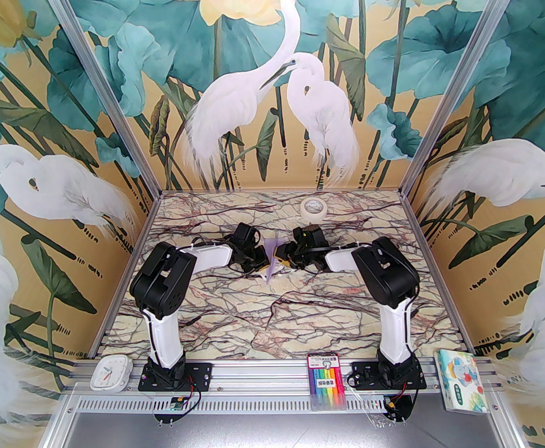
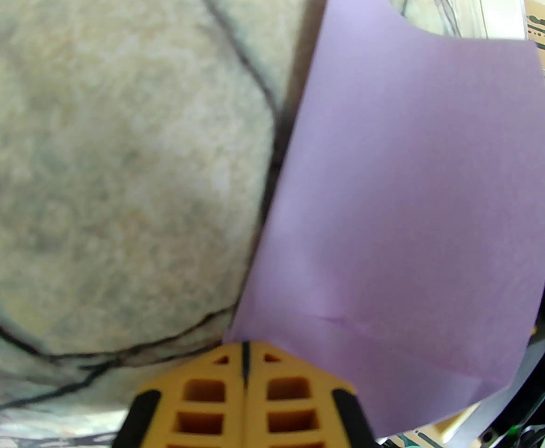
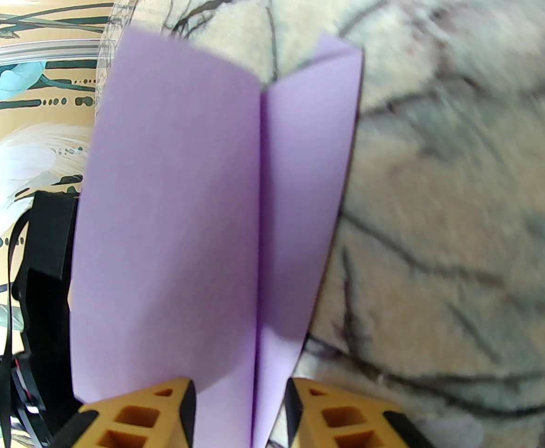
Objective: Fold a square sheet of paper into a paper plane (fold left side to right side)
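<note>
The paper plane (image 1: 271,260), the lavender sheet folded into a slim pointed shape, lies mid-table between my two grippers. My left gripper (image 1: 259,263) is at its left side. In the left wrist view the yellow fingertips (image 2: 245,343) are pressed together at the paper's (image 2: 407,203) near corner, and I cannot tell whether they pinch it. My right gripper (image 1: 283,255) is at its right side. Its jaws (image 3: 239,413) stand open in the right wrist view, with the paper's centre crease (image 3: 259,231) running between the two fingers and one flap raised on the left.
A white tape roll (image 1: 313,208) sits at the back of the marble table (image 1: 272,325). On the front rail are a small white clock (image 1: 110,373), a pack of coloured pens (image 1: 327,381) and a colourful tissue pack (image 1: 459,381). Printed walls close three sides.
</note>
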